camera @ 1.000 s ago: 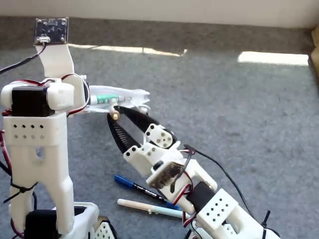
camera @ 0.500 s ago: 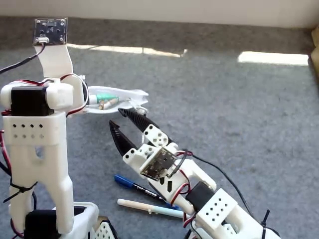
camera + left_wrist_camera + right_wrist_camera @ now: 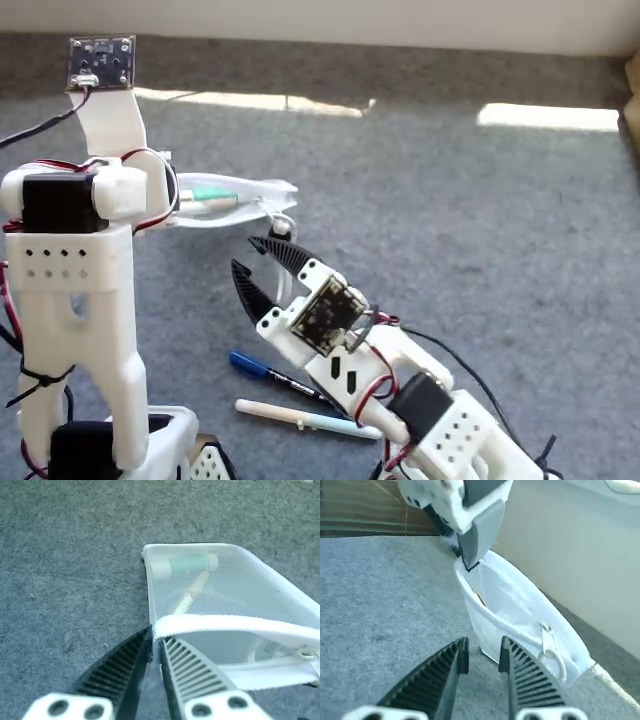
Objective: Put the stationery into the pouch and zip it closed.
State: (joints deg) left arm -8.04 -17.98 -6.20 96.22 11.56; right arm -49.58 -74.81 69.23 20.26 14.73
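mesh pouch point(image 3: 225, 595) likely soft, light, floppy; left gripper point(image 3: 154, 634) clamped on its rim. right gripper point(image 3: 484, 650) part open, empty. blue pen point(image 3: 272, 372) thin, probably slippery: take mid-barrel.

Pouch point(image 3: 252, 192) point(image 3: 235, 597) point(image 3: 517, 607): white translucent mesh with a white zip band. The mouth is seen open and the zip unfastened. One corner of the rim is pinched in the left end effector point(image 3: 155, 640).
Zip pull point(image 3: 305, 654) point(image 3: 554, 661): small white loop, hanging at the end of the band away from the pinched corner.
Green-and-white cylinder point(image 3: 208, 196) point(image 3: 186, 564): short and capped, lying inside the pouch at its closed end.
Cream stick point(image 3: 192, 591): thin, inside the pouch, lying aslant just beside the cylinder.
Blue pen point(image 3: 272, 371): dark barrel with a blue cap, lying on the grey surface well apart from the pouch.
White pen point(image 3: 300, 416): white barrel with a pale blue end, lying on the surface just beside the blue pen.
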